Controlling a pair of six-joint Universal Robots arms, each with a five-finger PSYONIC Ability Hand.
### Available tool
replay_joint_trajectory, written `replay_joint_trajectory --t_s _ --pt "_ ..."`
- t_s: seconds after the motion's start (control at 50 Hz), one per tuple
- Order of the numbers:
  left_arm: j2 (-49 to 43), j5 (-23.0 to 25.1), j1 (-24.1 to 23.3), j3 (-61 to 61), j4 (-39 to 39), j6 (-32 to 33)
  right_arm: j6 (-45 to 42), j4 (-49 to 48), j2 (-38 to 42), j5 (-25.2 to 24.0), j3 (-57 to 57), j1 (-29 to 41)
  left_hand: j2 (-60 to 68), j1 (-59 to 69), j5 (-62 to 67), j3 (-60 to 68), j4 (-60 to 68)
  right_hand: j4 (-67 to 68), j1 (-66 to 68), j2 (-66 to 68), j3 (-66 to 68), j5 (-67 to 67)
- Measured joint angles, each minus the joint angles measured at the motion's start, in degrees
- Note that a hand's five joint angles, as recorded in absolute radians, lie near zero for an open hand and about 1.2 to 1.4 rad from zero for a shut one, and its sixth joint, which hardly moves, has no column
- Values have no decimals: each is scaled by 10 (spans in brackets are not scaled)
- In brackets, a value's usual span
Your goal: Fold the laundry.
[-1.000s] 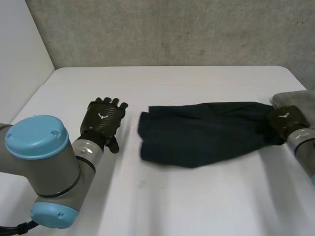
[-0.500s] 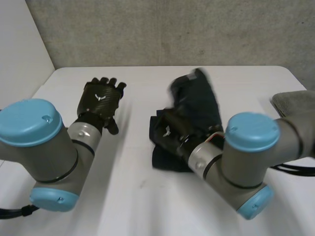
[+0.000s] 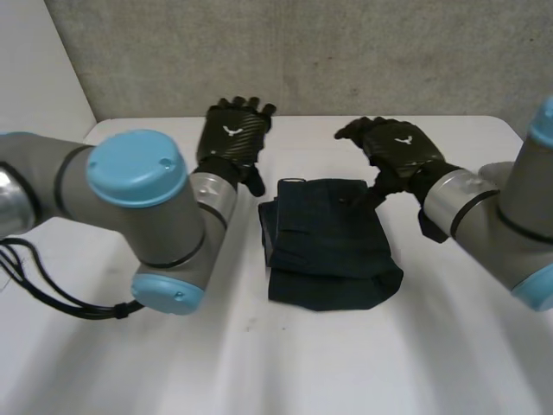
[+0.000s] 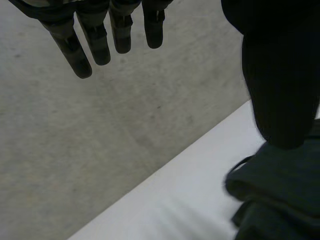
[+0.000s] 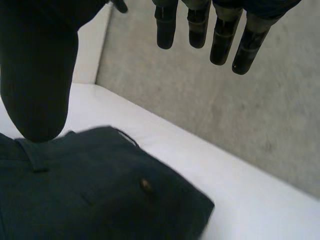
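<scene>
Desk (image 3: 363, 363): white, with one dark garment on it.

Arms: the left arm (image 3: 130, 199) and right arm (image 3: 484, 216) both reach in toward the far half of the desk, one on each side of the garment.

Garment (image 3: 328, 242): lies mid-desk, between the two hands, doubled into a compact stack. The layers are not square. The near right corner bulges out past the layer above it.

Left hand (image 3: 232, 138): open, fingers (image 4: 95, 40) straight, holding nothing. It is just beside the garment's far left corner.

Right hand (image 3: 397, 147): also open and empty, fingers (image 5: 200, 25) straight. Its thumb hangs at the waistband edge, and we cannot tell whether it touches.

Small details: a button (image 5: 145, 185) and a belt loop (image 5: 31, 155) show on the top layer.

Judgement: the fold looks laid and both hands are free of the cloth. To finish it well, we would lower flat fingers onto the middle and stroke outward. The other hand should pin the far edge so the stack does not slide. Then nudge the bulging corner in line.
</scene>
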Motion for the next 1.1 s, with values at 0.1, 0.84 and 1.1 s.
replay_joint_trajectory --t_s 0.1,0.84,1.1 --pt "-42 13 -24 61 -41 -28 5 58 30 -1 -43 -17 0 0 0 0 0 0 0 0 0 0" --pt "-252 -17 -36 282 -288 -6 -132 167 258 32 -220 -13 0 1 0 0 0 0 -14 -2 0 -2" --pt "-256 -38 -37 279 -289 27 -172 166 264 44 -219 -13 0 -4 0 0 0 0 -32 -16 -8 -2"
